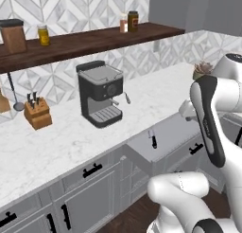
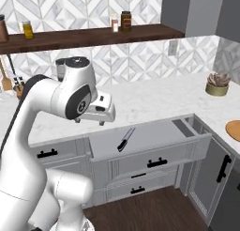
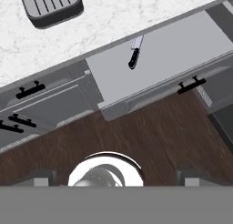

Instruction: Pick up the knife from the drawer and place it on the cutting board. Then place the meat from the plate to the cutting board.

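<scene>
Pretty much at square one here. The drawer point(image 2: 154, 136) is pulled out and the knife point(image 2: 125, 140) is lying loose on its grey floor, towards the left end, black handle nearest the front and thin silver blade angled back toward the counter point(image 1: 56, 142). My claw point(image 2: 101, 122) is spread wide with nothing in it, hanging well above the drawer's left end, not touching anything. So the knife isn't picked up yet, and the meat move comes after that. A bit of the cutting board peeks in on the counter far right; I can't make out meat or plate.
</scene>
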